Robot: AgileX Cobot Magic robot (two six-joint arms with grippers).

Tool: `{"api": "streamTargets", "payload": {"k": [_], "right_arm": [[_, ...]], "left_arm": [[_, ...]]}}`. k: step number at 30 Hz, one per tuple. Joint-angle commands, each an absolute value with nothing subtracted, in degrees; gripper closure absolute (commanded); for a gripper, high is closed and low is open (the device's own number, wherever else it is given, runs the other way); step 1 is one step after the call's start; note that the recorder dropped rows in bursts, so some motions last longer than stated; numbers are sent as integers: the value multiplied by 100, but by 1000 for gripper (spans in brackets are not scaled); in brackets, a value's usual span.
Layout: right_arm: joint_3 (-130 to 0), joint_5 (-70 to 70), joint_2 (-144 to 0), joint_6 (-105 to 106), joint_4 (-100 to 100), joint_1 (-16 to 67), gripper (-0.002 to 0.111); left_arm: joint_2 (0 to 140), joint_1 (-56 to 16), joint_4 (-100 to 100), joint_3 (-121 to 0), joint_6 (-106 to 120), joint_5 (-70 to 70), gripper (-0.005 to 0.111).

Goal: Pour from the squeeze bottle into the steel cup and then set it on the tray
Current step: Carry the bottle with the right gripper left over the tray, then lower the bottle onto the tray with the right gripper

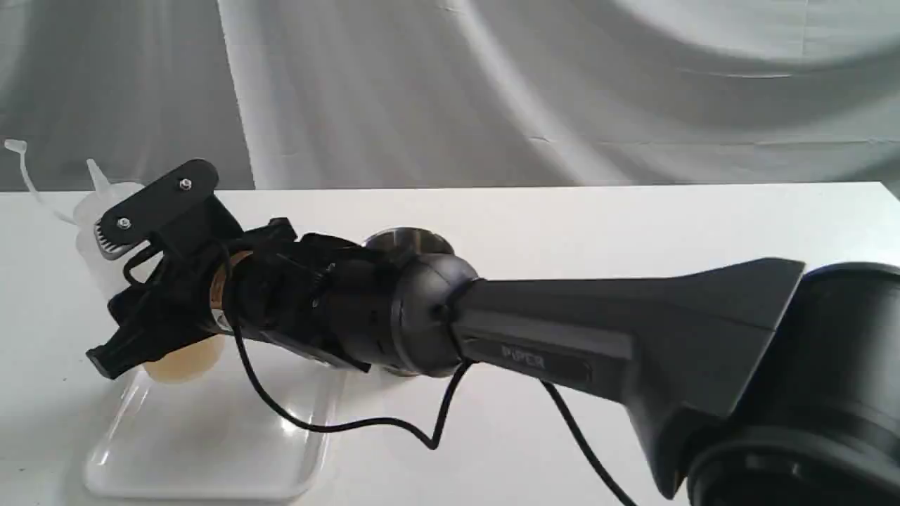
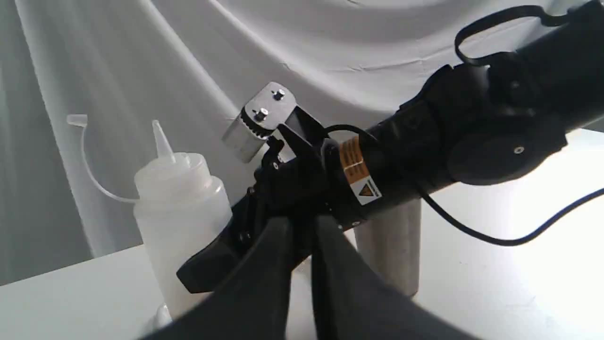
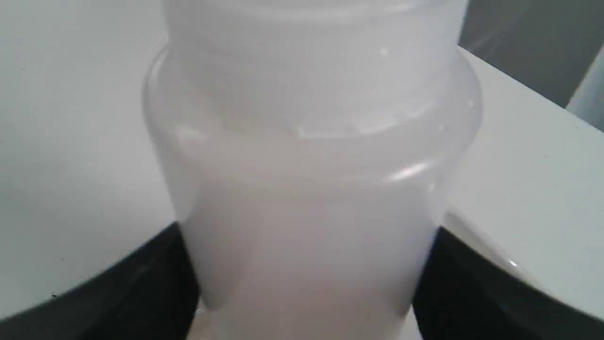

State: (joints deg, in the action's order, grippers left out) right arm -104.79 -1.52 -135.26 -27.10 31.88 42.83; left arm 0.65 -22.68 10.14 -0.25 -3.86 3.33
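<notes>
The squeeze bottle (image 1: 105, 200) is held tilted over the far end of the white tray (image 1: 211, 450), with amber liquid low in its base. My right gripper (image 1: 105, 302) has reached across from the right and is shut on the squeeze bottle, one finger on each side of its body (image 3: 306, 189). The steel cup (image 1: 408, 242) stands behind the right arm's wrist, mostly hidden; the left wrist view shows its brushed side (image 2: 389, 245). That view also shows the bottle (image 2: 179, 208) and my left gripper (image 2: 304, 222), shut and holding nothing, a little way from the bottle.
The right arm (image 1: 619, 330) stretches low over the white table, and its black cable (image 1: 365, 422) hangs in a loop in front of the tray's right side. A grey cloth backdrop (image 1: 492, 84) hangs behind the table's far edge. The bottle's cap strap (image 1: 21, 161) sticks out to the left.
</notes>
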Motion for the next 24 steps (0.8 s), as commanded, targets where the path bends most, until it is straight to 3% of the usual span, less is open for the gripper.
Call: {"api": "streamTargets", "payload": {"k": [1, 24], "right_arm": [[-10354, -729, -13485, -2678, 3024, 4253, 78], [-9771, -1094, -13485, -2224, 2727, 4092, 78]], "left_arm": [[82, -2256, 1210, 0, -383, 351, 98], [82, -2256, 1481, 0, -383, 351, 98]]}}
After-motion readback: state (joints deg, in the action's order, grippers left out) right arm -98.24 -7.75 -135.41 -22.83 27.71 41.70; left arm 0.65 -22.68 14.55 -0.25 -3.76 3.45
